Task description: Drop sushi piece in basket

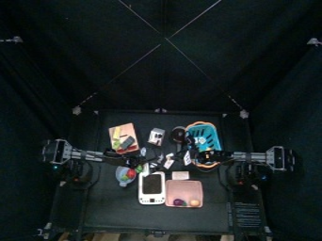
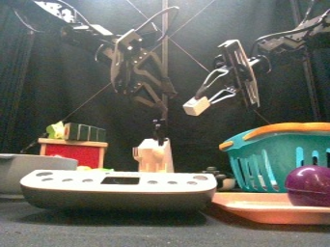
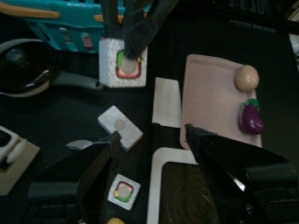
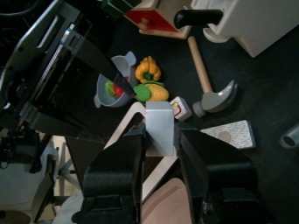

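Sushi, a white rice block with green-and-red filling (image 2: 198, 103), hangs clamped in the right gripper (image 2: 204, 100) above the bench (image 2: 154, 232), beside the teal-blue plastic basket with orange rim (image 2: 276, 155). Left gripper (image 3: 156, 150) spreads wide, holding nothing.

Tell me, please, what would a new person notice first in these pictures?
First, the right claw high above the table, shut on a white sushi piece in mid-air. Next, the teal basket with its orange rim, standing on the right below it. The left claw hangs open beside it, empty.
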Available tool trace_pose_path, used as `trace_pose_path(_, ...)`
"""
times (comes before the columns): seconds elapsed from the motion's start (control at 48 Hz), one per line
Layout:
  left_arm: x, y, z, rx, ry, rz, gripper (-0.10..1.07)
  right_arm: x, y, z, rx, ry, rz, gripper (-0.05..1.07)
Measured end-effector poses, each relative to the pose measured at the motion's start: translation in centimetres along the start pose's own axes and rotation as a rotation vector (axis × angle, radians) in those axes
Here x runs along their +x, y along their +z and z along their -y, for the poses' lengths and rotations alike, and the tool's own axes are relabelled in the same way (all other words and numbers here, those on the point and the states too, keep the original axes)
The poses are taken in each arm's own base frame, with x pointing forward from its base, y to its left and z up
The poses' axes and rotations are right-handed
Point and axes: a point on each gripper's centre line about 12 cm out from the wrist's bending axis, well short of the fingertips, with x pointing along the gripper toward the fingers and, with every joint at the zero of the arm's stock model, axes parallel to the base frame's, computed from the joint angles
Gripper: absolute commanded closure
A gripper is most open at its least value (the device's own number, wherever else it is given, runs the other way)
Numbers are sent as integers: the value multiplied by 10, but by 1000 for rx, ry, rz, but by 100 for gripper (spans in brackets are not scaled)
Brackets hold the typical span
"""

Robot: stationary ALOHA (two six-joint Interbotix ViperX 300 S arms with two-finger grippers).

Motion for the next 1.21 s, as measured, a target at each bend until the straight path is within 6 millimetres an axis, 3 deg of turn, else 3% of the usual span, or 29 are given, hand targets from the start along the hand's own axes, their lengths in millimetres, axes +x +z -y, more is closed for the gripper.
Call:
trace_pose_path(0.188, -25, -16, 0, -15, -37, 17, 4, -32, 10, 5, -2, -42, 106, 45)
trace_pose_path(0.5, -64, -40, -7, -52, -47, 39, 4, -86, 34, 44, 72, -378, 365, 45)
trace_pose_path(0.812, -94, -43, -23, -49, -14, 111, 4, -82, 29, 88, 135, -730, 291, 45)
trace_pose_path(1.062, -106, -59, -30, -34, -4, 118, 4, -88, 39, 119, 208, -854, 239, 45)
trace_pose_path(1.208, -107, -59, -31, 2, -12, 132, 4, -88, 45, 129, 252, -847, 246, 45)
